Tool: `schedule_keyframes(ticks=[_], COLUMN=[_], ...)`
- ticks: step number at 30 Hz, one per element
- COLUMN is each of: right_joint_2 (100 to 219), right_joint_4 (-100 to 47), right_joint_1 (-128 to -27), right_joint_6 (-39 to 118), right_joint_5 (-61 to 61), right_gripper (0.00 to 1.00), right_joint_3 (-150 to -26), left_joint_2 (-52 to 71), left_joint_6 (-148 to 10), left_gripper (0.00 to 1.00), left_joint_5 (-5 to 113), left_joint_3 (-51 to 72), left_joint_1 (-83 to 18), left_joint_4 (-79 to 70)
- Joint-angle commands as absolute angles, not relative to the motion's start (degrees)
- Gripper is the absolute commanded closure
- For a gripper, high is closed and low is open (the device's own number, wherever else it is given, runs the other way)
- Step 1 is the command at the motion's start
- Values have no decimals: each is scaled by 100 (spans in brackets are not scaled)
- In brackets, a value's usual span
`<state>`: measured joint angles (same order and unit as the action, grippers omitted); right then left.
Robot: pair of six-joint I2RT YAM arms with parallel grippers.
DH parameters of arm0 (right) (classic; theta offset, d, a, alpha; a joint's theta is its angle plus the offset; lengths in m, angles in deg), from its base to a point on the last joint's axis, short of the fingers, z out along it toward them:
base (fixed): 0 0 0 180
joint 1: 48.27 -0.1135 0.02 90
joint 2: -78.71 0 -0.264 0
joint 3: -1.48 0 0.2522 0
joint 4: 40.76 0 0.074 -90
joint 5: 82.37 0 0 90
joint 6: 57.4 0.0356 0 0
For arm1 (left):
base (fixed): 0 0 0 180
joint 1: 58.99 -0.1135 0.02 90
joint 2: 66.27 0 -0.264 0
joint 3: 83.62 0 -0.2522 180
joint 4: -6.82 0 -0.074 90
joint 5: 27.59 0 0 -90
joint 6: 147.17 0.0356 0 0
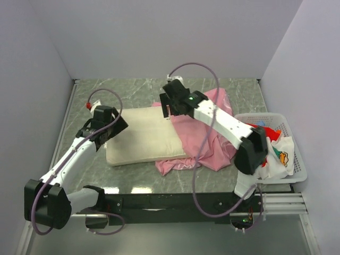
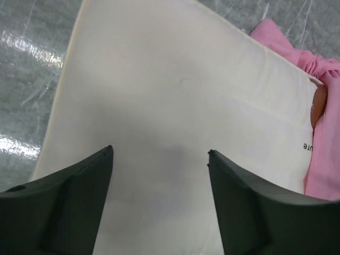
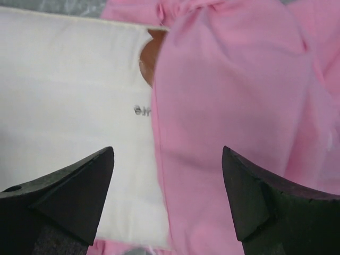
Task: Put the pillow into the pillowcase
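The cream pillow (image 1: 142, 135) lies flat on the marble table. Its right end is covered by the crumpled pink pillowcase (image 1: 204, 139). My left gripper (image 1: 109, 127) hovers over the pillow's left end, open, with only pillow (image 2: 175, 106) between its fingers. My right gripper (image 1: 169, 109) hangs above the pillow's far right corner, open and empty. In the right wrist view the pillowcase (image 3: 234, 106) edge overlaps the pillow (image 3: 69, 85), half hiding a brown patch (image 3: 149, 56) and some small print. The left wrist view shows the pillowcase (image 2: 324, 133) at the right.
A white basket (image 1: 293, 139) at the table's right edge holds a red cloth (image 1: 270, 132) and a white printed cloth (image 1: 279, 158). White walls close the table at the back and sides.
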<state>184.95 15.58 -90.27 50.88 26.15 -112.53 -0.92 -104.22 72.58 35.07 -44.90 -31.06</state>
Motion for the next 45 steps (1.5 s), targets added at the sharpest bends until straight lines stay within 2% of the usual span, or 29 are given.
schedule_keyframes(ticks=[1,2,4,8,10,12,16,20,22,27,31,32,34,35,41,45], right_joint_2=[16523,15998,15511,14221,13832,13357,12925,13003,13039,13276,13504,13574,13663,13689,13882,14462], right_joint_4=[624,387,201,-422,-669,-942,-1066,-1232,-1320,-1470,-1593,-1584,-1514,-1462,-1417,-1391], right_joint_1=[-9045,-9063,-9089,-9151,-9142,-9142,-9169,-9230,-9239,-9239,-9256,-9256,-9318,-9344,-9336,-9344], right_joint_6=[5465,5562,5930,6528,6801,7003,7215,7320,7347,7382,7417,7443,7479,7513,7365,7224], right_joint_5=[2847,2828,2758,2513,2363,2108,1835,1782,1774,1844,1791,1791,1887,1992,2581,2774], right_gripper=[11,11,11,17,18,19,23,23,23,23,25,27,30,30,34,51], right_joint_3=[-9635,-9248,-8228,-6584,-5757,-5152,-4560,-4165,-4103,-4058,-4015,-4014,-4049,-4041,-4382,-4936], left_joint_2=[-466,-422,-150,421,720,983,1283,1739,2100,2969,3270,3287,3288,3279,2954,2787], left_joint_6=[-9560,-9436,-8998,-8565,-8346,-8179,-7670,-7396,-7265,-7167,-7141,-7193,-7350,-7421,-7475,-7571], left_gripper=[17,12,10,10,4,4,3,1,2,6,22,48,85,99,99,99], left_joint_5=[7076,7076,7277,7866,7728,7630,7569,7778,7805,8752,9071,9114,9141,9141,8676,8667], left_joint_3=[3087,2937,2482,2101,2039,1891,1741,1714,1644,1416,1336,1327,1275,1231,1152,967], left_joint_1=[-4431,-4257,-3897,-2274,-1910,-1435,-540,-108,-2,52,43,34,-10,-27,-98,-133], left_joint_4=[-2882,-3204,-3531,-4095,-4122,-4165,-4175,-3920,-3658,-3323,-2919,-2839,-2742,-2742,-2715,-2891])
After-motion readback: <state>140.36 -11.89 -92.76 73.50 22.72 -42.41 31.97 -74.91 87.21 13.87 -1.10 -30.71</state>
